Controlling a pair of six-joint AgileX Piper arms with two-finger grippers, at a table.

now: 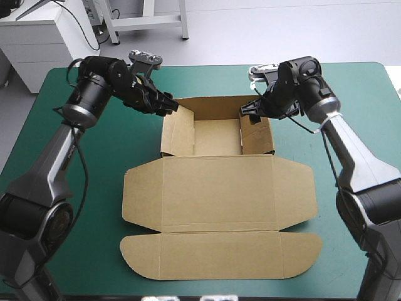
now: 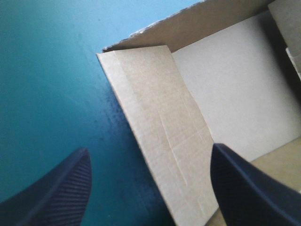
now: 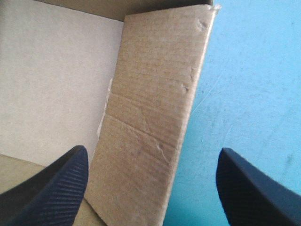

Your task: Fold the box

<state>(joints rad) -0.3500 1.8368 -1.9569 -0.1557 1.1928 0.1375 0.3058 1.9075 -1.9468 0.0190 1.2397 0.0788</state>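
brown cut-board box (image 1: 219, 188) lies mid teal-green surface (image 1: 207, 78), walls raised into a tray, lid flat. black-finned left tool (image 1: 170, 105) and right tool (image 1: 249, 111) gape wide, empty, straddling opposite side walls; squeezing off-centre could buckle or untuck a wall.

You can read no text, label, brand, number or sign in any of the three views. The brown box (image 1: 216, 188) shows you plain, unprinted board on every panel, and the teal-green cover (image 1: 207, 81) is a plain, unmarked surface.
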